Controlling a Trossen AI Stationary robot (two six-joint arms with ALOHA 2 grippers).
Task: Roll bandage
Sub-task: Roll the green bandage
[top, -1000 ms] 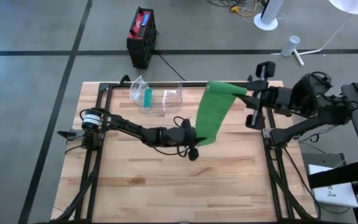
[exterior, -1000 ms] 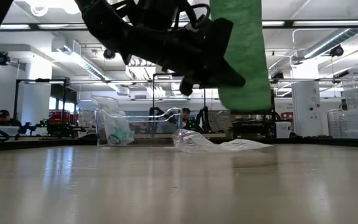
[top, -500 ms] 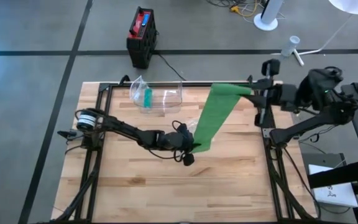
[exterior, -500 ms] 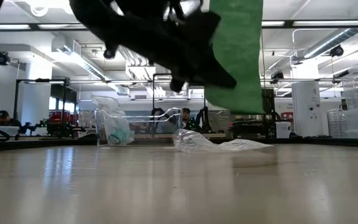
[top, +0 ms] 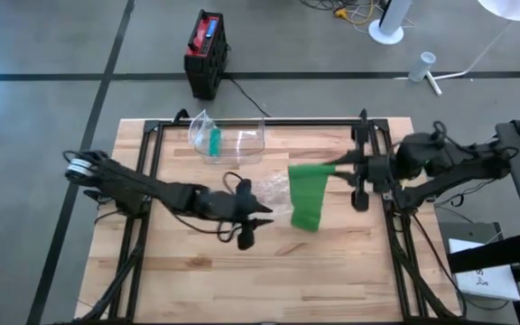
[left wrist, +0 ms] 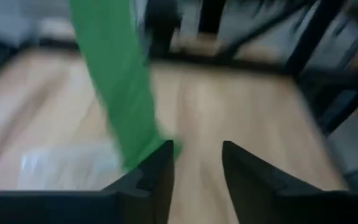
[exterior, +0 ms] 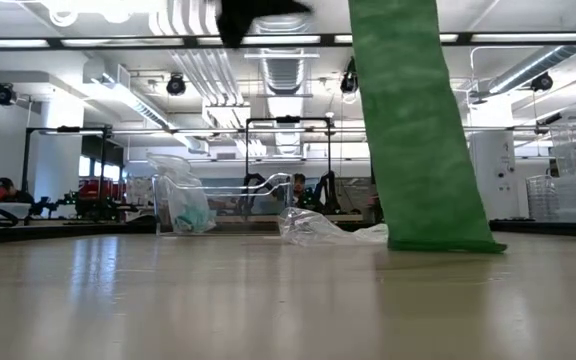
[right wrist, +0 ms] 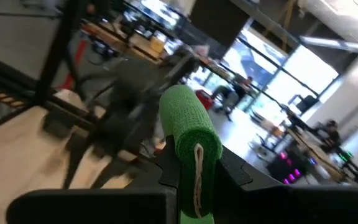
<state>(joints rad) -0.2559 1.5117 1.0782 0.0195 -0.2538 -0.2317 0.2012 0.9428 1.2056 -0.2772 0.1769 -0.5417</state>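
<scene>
Right wrist view, green bandage point(right wrist: 188, 140) between fingers point(right wrist: 232, 171), no legible writing

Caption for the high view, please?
Right gripper holds the green bandage, its free end draped onto the table; left gripper open beside it.

A bright green, faintly mottled fabric bandage strip point(top: 307, 197) hangs over a pale, light-brown wooden slatted tabletop point(top: 332, 271) edged by a black metal frame point(top: 143, 226). A clear plastic bin point(top: 228, 140) holds a teal item. A black and red box point(top: 205, 52) sits on grey flooring.
</scene>
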